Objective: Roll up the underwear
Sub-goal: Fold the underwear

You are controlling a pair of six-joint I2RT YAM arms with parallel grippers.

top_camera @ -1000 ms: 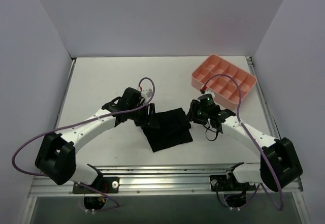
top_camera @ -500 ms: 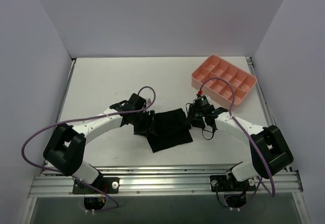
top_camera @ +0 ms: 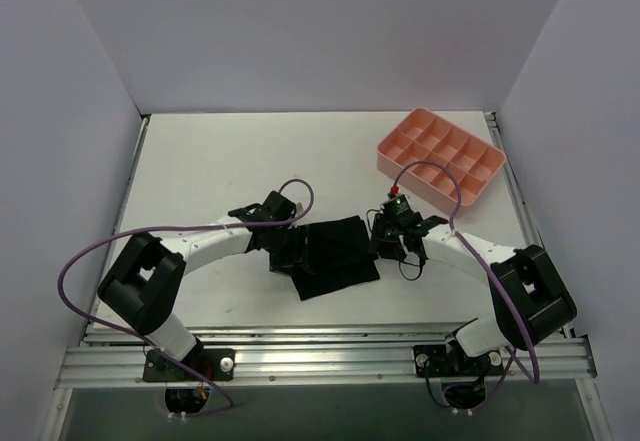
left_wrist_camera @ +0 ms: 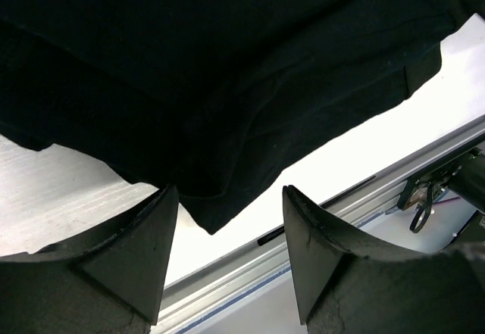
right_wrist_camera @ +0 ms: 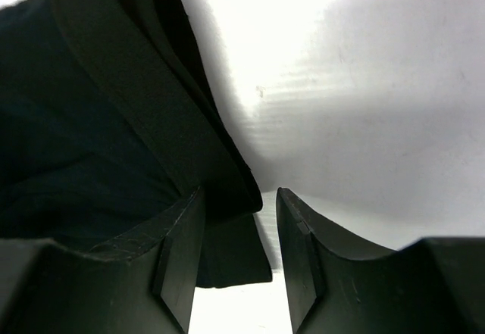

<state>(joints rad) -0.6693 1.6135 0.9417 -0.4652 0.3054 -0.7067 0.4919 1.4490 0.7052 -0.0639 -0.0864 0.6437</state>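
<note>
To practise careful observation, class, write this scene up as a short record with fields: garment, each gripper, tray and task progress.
Garment: black underwear, spread on the white table between the two arms
Left arm: left gripper open, low at the garment's left side, with a fabric corner just ahead of its fingers
Right arm: right gripper open with a narrow gap, at the garment's right edge
Tray: pink compartment tray, far right, apart from the garment
Progress: only a folded-over right edge shows; no roll yet
</note>
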